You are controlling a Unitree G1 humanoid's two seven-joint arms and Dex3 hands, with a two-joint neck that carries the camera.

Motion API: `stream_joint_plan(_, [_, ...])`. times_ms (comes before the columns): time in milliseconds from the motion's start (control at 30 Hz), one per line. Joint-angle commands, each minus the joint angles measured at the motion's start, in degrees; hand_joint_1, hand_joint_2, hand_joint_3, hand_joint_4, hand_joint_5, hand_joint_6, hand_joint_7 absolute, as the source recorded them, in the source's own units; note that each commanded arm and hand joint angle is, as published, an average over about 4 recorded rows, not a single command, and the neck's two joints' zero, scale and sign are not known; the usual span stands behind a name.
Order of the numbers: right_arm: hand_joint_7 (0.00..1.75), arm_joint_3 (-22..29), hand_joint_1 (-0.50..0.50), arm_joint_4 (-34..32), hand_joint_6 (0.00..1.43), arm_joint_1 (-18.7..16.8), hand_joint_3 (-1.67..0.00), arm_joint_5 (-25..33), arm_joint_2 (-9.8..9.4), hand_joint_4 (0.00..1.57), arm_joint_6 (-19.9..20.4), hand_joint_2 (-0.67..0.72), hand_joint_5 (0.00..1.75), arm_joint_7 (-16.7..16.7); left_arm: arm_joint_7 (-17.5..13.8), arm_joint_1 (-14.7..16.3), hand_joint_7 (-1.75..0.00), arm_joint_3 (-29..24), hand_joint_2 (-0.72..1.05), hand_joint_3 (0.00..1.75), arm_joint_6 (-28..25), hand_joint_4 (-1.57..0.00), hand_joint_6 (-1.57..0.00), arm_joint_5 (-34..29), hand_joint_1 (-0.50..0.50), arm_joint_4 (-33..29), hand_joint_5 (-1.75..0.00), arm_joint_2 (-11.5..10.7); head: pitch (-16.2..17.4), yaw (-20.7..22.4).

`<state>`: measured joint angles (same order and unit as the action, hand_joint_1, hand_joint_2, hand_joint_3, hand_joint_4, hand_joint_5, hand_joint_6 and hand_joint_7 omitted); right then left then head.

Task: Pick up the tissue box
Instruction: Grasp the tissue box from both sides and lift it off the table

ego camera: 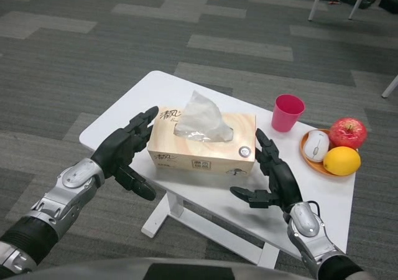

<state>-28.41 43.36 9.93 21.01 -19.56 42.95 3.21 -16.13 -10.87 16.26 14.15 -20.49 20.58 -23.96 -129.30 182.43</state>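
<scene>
A tan tissue box (205,144) with a white tissue (200,119) sticking out of its top stands on the small white table (152,90). My left hand (126,150) is spread at the box's left end, fingertips close to or touching its upper corner. Just off the box's right end my right hand (271,172) is also spread, a small gap showing between it and the box. Neither hand grips anything.
A pink cup (288,112) stands behind the box to the right. An orange plate (308,157) at the table's right edge carries a red apple (347,132), a lemon (341,160) and a white computer mouse (318,145). Grey carpet surrounds the table.
</scene>
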Motion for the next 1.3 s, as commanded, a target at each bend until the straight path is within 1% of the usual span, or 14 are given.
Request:
stream_joint_plan(33, [0.09,1.0,0.21,-2.2,0.00,-1.3,-0.48,0.0,-0.96,0.03,1.0,-0.41,0.19,-0.3,-0.4,2.0,0.00,-1.6,-0.10,0.00,1.9,0.00,0.00,-0.2,0.50,-2.1,-0.08,-0.3,0.0,0.0])
stream_joint_plan(133, [0.07,1.5,0.21,-4.2,0.00,-2.8,-0.48,0.0,-1.66,0.03,1.1,-0.41,0.19,-0.3,-0.5,3.2,0.00,-3.0,-0.10,0.00,3.2,0.00,0.00,-0.2,0.50,-2.7,-0.05,-0.1,0.1,-0.1])
stream_joint_plan(267, [0.07,2.7,0.22,-8.2,0.00,-5.8,-0.48,-0.1,-2.87,0.00,1.2,-0.41,0.19,-0.3,-0.5,4.5,0.00,-5.8,-0.10,0.00,4.0,0.00,0.00,-0.1,0.50,-3.5,-0.10,0.1,-0.3,-0.4])
stream_joint_plan(367, [0.07,3.0,0.21,-10.0,0.00,-7.0,-0.48,-0.1,-3.69,0.00,1.2,-0.41,0.19,-0.3,-0.5,4.8,0.00,-7.4,-0.10,0.00,4.2,0.00,0.00,0.0,0.50,-3.8,-0.10,0.2,-0.3,-0.5])
stream_joint_plan(433, [0.07,3.5,0.21,-10.3,0.00,-7.4,-0.48,-0.1,-3.95,0.00,1.2,-0.41,0.19,-0.3,-0.5,4.8,0.00,-8.2,-0.10,0.00,4.3,0.00,0.00,0.1,0.50,-3.8,-0.10,0.2,-0.3,-0.5])
stream_joint_plan(533, [0.07,4.4,0.24,-9.9,0.00,-7.5,-0.48,-0.1,-3.86,0.00,1.2,-0.41,0.19,-0.3,-0.4,4.3,0.00,-8.8,-0.10,0.00,4.3,0.00,0.00,0.1,0.50,-3.5,-0.10,0.2,-0.5,-0.3])
stream_joint_plan(633, [0.07,5.1,0.23,-9.0,0.00,-7.3,-0.48,-0.1,-3.42,0.01,1.3,-0.41,0.12,-0.3,-0.4,3.6,0.00,-9.0,-0.10,0.00,4.3,0.00,0.00,0.1,0.50,-3.0,-0.05,0.1,-0.7,-0.3])
stream_joint_plan(700, [0.07,5.3,0.22,-8.2,0.00,-6.8,-0.48,-0.1,-2.98,0.01,1.4,-0.41,0.10,-0.3,-0.4,2.8,0.00,-8.8,-0.10,0.00,4.3,0.00,0.00,0.1,0.50,-2.4,-0.05,0.1,-0.9,-0.3])
stream_joint_plan(767, [0.07,5.3,0.21,-7.1,0.00,-6.0,-0.48,-0.1,-2.46,0.00,1.4,-0.41,0.10,-0.4,-0.4,1.9,0.00,-8.4,-0.10,0.00,4.4,0.00,0.00,0.1,0.50,-1.3,-0.10,0.1,-0.9,-0.2])
stream_joint_plan(833, [0.07,5.2,0.22,-5.7,0.00,-5.0,-0.48,-0.1,-1.93,0.00,1.4,-0.41,0.10,-0.4,-0.4,0.9,0.00,-7.7,-0.10,0.00,4.5,0.00,0.00,0.1,0.50,-0.1,-0.10,0.2,-1.0,0.0])
stream_joint_plan(1000, [0.07,5.0,0.21,-0.9,0.00,-1.8,-0.48,-0.2,-0.21,0.00,1.4,-0.41,0.10,-1.2,-0.2,-2.9,0.00,-3.7,-0.10,0.00,4.5,0.00,0.00,0.9,0.50,4.0,-0.10,0.2,-1.6,0.5])
stream_joint_plan(1133, [0.07,4.6,0.21,2.4,0.00,0.4,-0.48,-0.2,0.40,0.03,1.4,-0.41,0.10,-1.4,-0.3,-5.4,0.00,-1.0,-0.10,0.00,4.4,0.00,0.00,1.0,0.50,7.1,-0.10,0.4,-1.7,0.5])
stream_joint_plan(1300, [0.07,3.3,0.21,6.6,0.00,3.6,-0.48,-0.2,0.84,0.05,1.5,-0.41,0.10,-1.4,-0.3,-8.5,0.00,1.6,-0.10,0.00,4.4,0.00,0.00,1.3,0.50,11.5,-0.10,1.1,-1.8,0.4])
